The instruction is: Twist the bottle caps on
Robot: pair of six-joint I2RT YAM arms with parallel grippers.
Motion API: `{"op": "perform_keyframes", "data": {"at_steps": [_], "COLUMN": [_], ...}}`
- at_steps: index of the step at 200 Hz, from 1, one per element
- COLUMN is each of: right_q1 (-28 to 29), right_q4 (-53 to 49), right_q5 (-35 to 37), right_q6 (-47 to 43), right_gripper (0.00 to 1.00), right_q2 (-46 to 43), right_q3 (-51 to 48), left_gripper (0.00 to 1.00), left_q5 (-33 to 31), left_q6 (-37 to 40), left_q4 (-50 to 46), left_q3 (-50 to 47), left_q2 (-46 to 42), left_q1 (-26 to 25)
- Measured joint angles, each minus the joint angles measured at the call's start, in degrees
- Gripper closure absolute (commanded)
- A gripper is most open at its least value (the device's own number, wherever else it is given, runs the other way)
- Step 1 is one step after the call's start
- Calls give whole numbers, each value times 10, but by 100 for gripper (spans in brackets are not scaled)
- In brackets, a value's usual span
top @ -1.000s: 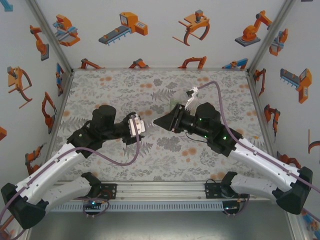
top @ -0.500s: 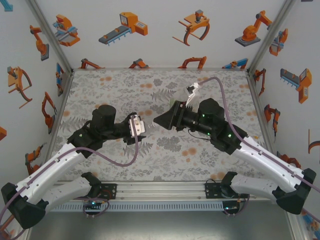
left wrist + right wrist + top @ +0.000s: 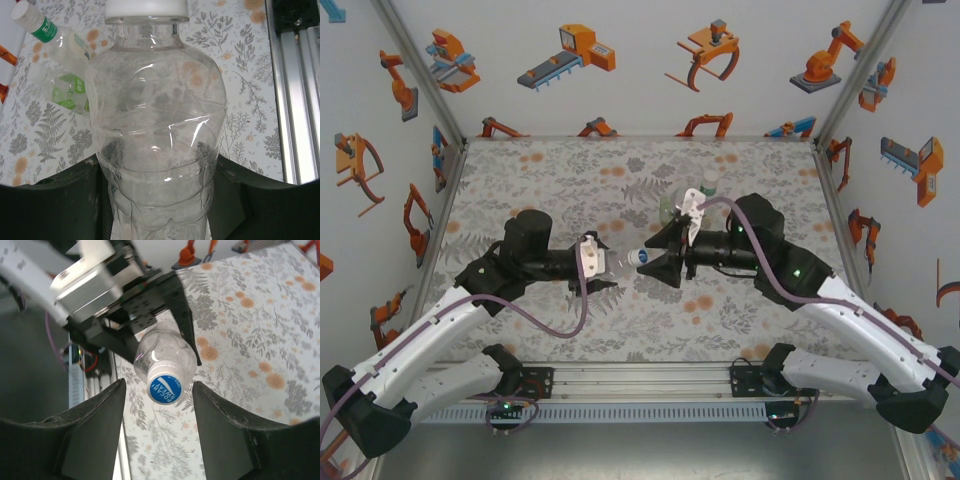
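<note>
My left gripper (image 3: pixel 608 270) is shut on the body of a clear bottle (image 3: pixel 621 263) held level, neck pointing right. In the left wrist view the bottle (image 3: pixel 155 115) stands between my dark fingers (image 3: pixel 50 200), its cap (image 3: pixel 146 6) white from the side. The cap's blue printed top (image 3: pixel 166 386) faces the right wrist camera, seated on the bottle neck (image 3: pixel 165 357). My right gripper (image 3: pixel 656 260) is open, its fingers (image 3: pixel 95 430) on either side of the cap without touching it.
Two more bottles rest on the table behind my right gripper: a green-tinted one (image 3: pixel 670 207) and a green-and-white labelled one (image 3: pixel 708 184), the latter with a white cap (image 3: pixel 24 12). The metal rail (image 3: pixel 295 90) runs along the near edge.
My right gripper was shut at the bottle's cap; it has opened, rolled at the wrist and let go. Both grippers and the bottle have shifted slightly toward the near edge.
</note>
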Motion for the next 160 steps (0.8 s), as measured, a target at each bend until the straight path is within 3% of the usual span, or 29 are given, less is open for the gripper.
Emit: {"op": "perform_keyframes", "data": {"at_steps": [30, 57, 98, 160], "right_q1": [0, 0, 0, 0], "right_q4": [-52, -72, -104, -120], "right_q5": [-57, -77, -94, -96], "right_q6": [-131, -197, -247, -267], "right_gripper": [47, 46, 47, 59], "right_q2": [10, 23, 51, 59], "right_q3": [37, 59, 71, 71], "left_gripper": [100, 100, 100, 100], "left_q5": [17, 24, 31, 33], "left_q6": [1, 3, 4, 6], "left_q4": [-7, -13, -15, -17], "left_q3": [0, 0, 0, 0], "left_q2": [0, 0, 0, 0], "left_q1": [0, 0, 0, 0]}}
